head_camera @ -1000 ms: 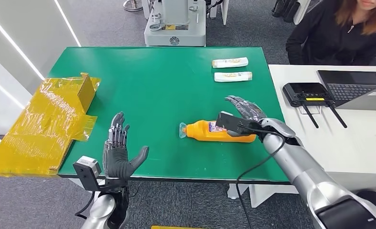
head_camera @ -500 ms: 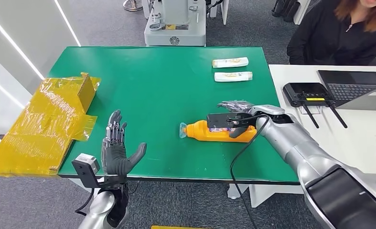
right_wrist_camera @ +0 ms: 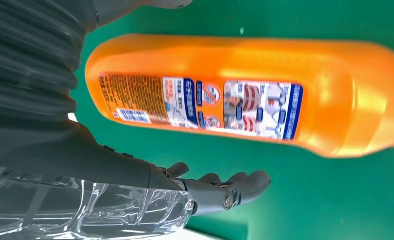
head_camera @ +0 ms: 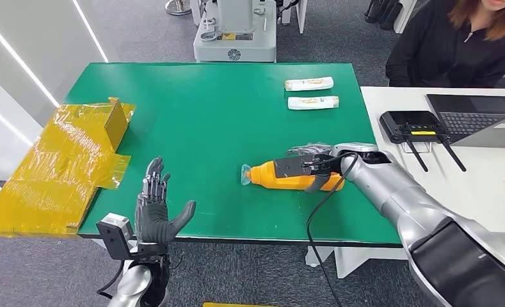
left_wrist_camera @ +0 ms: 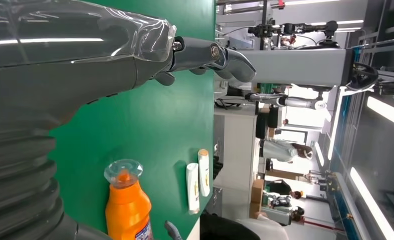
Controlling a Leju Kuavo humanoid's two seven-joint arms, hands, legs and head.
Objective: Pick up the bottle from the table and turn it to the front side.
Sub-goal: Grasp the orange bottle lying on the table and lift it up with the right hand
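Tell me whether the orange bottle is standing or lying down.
Lying down: the orange bottle rests on its side on the green table, its clear cap toward the robot's left.

Green tabletop in an office with grey carpet floor.
A white desk stands just beside its right edge, carrying an open laptop and a black router. A person in black sits behind the desk; a white machine base stands beyond the far edge.
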